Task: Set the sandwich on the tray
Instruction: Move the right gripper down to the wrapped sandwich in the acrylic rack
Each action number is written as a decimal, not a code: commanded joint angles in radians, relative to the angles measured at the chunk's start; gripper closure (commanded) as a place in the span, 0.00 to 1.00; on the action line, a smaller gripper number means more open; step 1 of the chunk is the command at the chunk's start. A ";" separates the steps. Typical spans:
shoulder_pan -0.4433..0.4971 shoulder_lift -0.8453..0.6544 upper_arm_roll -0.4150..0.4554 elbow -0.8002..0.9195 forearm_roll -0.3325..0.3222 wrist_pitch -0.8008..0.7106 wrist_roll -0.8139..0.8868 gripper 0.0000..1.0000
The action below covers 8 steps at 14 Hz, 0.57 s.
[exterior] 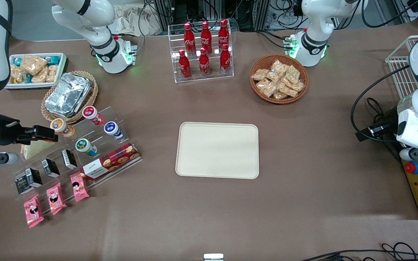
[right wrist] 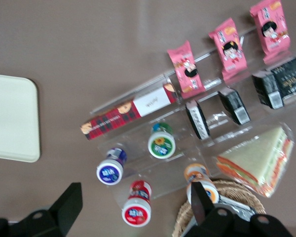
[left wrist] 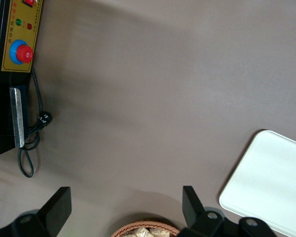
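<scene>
The sandwich (right wrist: 259, 163) lies on the clear display rack (exterior: 74, 156), at the working arm's end of the counter (exterior: 303, 203). The tool (right wrist: 133, 210) hangs above the rack near the sandwich, its two fingers spread wide apart and holding nothing. The tray (exterior: 217, 150) is well apart from the sandwich and bare. Nothing is done yet: the grab, the carry and the drop are all left.

The tray (exterior: 217, 150) lay bare mid-table. The gripper (exterior: 51, 133) hung above the sandwich (exterior: 35, 149) at the working arm's end, beside a tiered snack stand (exterior: 85, 152).
</scene>
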 commanded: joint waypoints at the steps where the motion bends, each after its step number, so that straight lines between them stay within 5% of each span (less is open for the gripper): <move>1: -0.008 -0.070 -0.006 -0.069 -0.060 -0.012 0.036 0.02; 5: -0.034 -0.164 -0.064 -0.184 -0.046 0.026 0.171 0.02; 8: -0.035 -0.308 -0.072 -0.429 -0.043 0.177 0.222 0.02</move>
